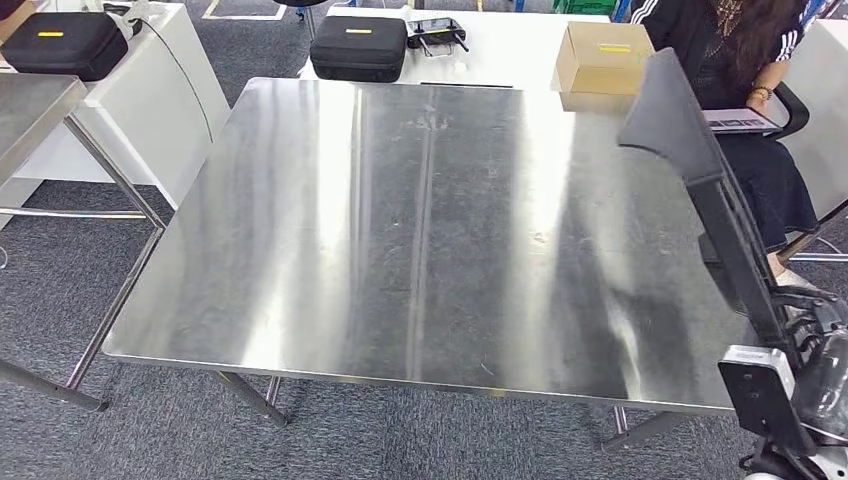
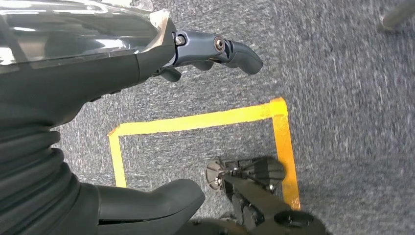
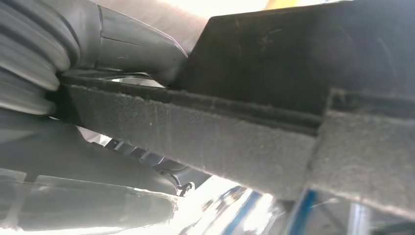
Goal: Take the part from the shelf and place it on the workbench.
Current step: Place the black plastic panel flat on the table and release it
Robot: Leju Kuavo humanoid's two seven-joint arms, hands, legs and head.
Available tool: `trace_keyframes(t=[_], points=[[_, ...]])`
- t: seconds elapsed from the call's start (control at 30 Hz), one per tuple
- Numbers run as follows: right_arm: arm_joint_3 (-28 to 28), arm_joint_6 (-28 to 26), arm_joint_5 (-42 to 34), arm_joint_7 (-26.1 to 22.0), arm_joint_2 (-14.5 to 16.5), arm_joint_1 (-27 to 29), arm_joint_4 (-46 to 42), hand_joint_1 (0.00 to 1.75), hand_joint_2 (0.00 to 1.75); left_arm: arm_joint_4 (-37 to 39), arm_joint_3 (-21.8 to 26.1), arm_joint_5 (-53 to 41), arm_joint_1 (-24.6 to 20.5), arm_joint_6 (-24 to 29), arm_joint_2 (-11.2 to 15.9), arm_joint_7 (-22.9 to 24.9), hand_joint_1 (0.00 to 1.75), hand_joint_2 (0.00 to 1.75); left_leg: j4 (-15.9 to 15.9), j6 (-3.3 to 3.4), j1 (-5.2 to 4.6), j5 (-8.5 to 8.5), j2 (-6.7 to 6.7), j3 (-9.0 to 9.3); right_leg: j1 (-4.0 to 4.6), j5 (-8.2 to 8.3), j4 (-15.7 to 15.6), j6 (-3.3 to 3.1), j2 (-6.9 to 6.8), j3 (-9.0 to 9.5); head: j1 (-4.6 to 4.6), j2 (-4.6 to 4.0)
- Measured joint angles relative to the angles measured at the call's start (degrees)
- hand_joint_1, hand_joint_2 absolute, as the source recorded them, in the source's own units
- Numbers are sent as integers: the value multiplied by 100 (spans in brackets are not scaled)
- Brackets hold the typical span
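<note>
- carrying step, by the look of it: long black part held up at the right edge of the steel workbench, not yet set down.
- right hand gripping the part near its lower end, thumb pressed against the felt-edged panel.
- left hand hanging over grey carpet with yellow tape, fingers apart, holding nothing.
- next, probably: swing inward over bare steel, lower flat, then release.

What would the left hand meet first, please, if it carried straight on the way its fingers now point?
Probably the grey carpet floor: the left hand hangs empty above it, and nothing shows past its fingers. Depth is unclear.
</note>
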Motion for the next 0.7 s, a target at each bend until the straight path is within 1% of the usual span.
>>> trace_keyframes(t=[0.17,0.27,0.33,0.4,0.47,0.57,0.7], points=[[-599,143,783,238,-269,68,445,175,175,-1,-3,-71,-7,-100,-11,2,0,175,-57,-35,-2,-15,15,48,0,-32,0,-49,6,18,-1,0],[-859,302,1186,328,-484,18,848,175,175,-2,-4,-86,-8,-130,-21,10,0,175,-71,-55,-2,-17,20,55,1,-39,1,-59,10,20,0,0],[-962,412,1331,420,-660,-66,1155,175,175,-2,-5,-86,-8,-136,-28,11,0,175,-74,-78,-3,-16,22,57,1,-40,2,-61,11,20,1,0],[-1019,499,1411,539,-842,-179,1460,175,175,-2,-7,-86,-9,-150,-31,23,0,175,-74,-86,-4,-16,24,59,1,-40,2,-61,11,21,2,0],[-1068,574,1433,644,-1071,-332,1842,175,175,-2,-7,-86,-9,-171,-32,38,0,175,-74,-87,-10,-16,26,60,-1,-40,2,-61,11,23,2,0],[-1091,598,1405,693,-1548,-657,2633,175,175,-3,-12,-97,-10,-206,-31,43,0,175,-73,-86,-26,-16,26,61,-10,-39,1,-60,11,27,2,0],[-1040,424,1469,673,-2203,-1160,3753,175,175,-4,-20,-120,-12,-232,-26,46,0,175,-72,-84,-49,-15,25,64,-26,-39,-2,-59,11,33,2,0]])
